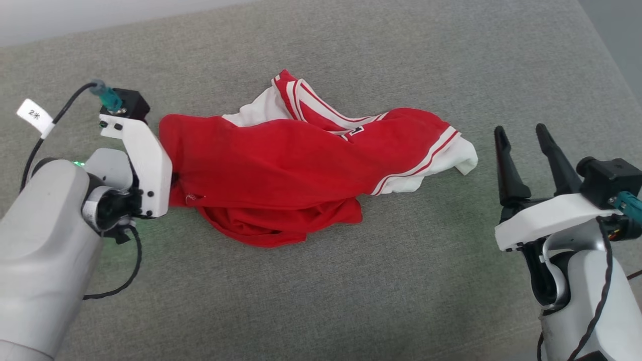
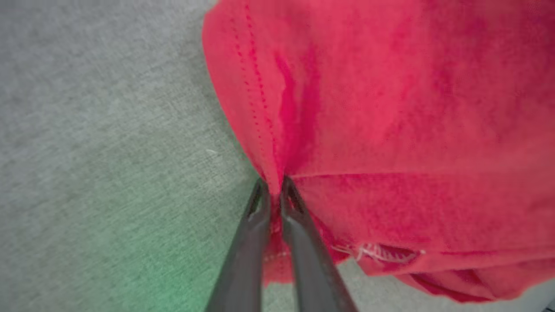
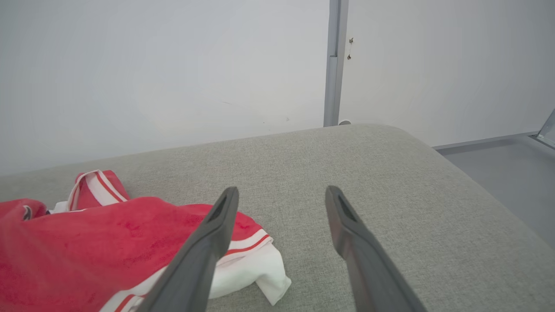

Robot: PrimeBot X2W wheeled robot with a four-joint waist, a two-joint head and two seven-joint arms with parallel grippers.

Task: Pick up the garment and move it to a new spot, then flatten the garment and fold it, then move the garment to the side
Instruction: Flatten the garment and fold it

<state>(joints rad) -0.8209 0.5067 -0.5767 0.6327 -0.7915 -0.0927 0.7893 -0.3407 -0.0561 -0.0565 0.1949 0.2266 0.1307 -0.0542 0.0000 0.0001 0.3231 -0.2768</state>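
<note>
The garment is seen lying crumpled near the middle of the grey padded surface. Its red body is bunched in folds, and a white sleeve end with striped trim is spread out toward the right. At the garment's left edge, contact is made. The left gripper is brought right in against the cloth, and its dark fingers are pinched almost together on a fold of red fabric beside a stitched hem. The fold is clamped between them and small creases are drawn toward the tips. In the head view those tips are hidden behind the white wrist housing. Over on the right, the right gripper is held well above the padding, near the sleeve end but apart from it. Its fingers are spread wide, pointing away from the robot, and nothing is held between them.
</note>
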